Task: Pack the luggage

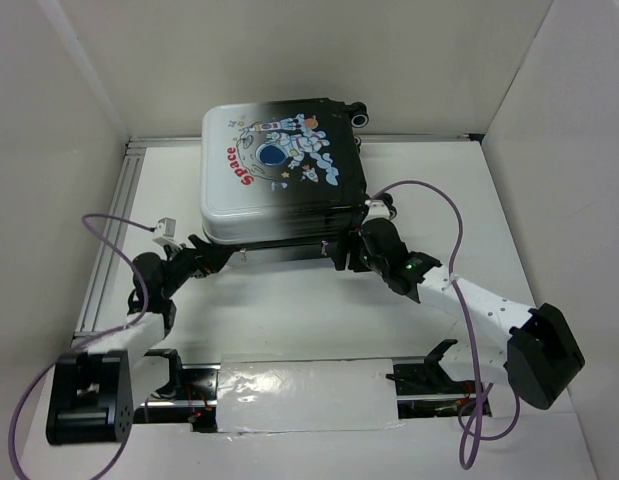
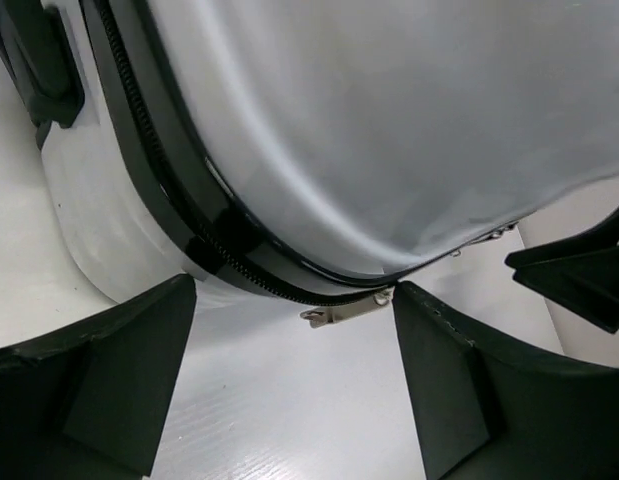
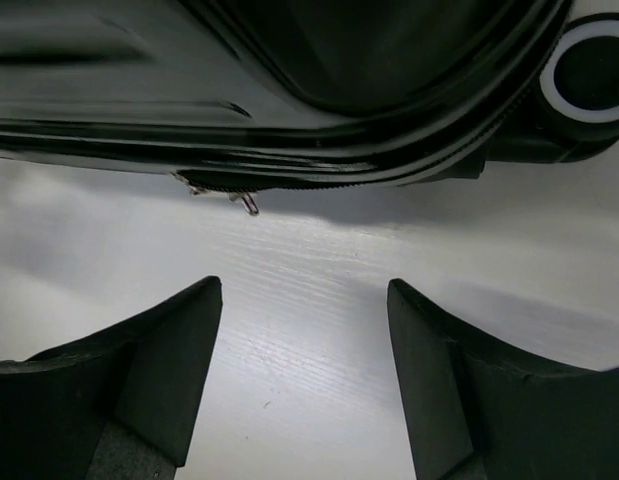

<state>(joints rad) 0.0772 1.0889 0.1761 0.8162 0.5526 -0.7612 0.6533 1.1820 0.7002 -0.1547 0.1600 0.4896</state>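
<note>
On the tabletop (image 1: 289, 310), the luggage (image 1: 279, 170) is laid flat, seemingly zipped shut. At its near edge, the left end effector (image 2: 294, 300) and right end effector (image 3: 304, 290) are seen released, empty.

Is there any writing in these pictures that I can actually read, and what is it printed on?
"Space": red letters on the lid of the luggage, left of the cartoon astronaut, running up the lid in the view from above.
Any finer marks in that print are too small to read.
The two wrist views show no writing.
</note>
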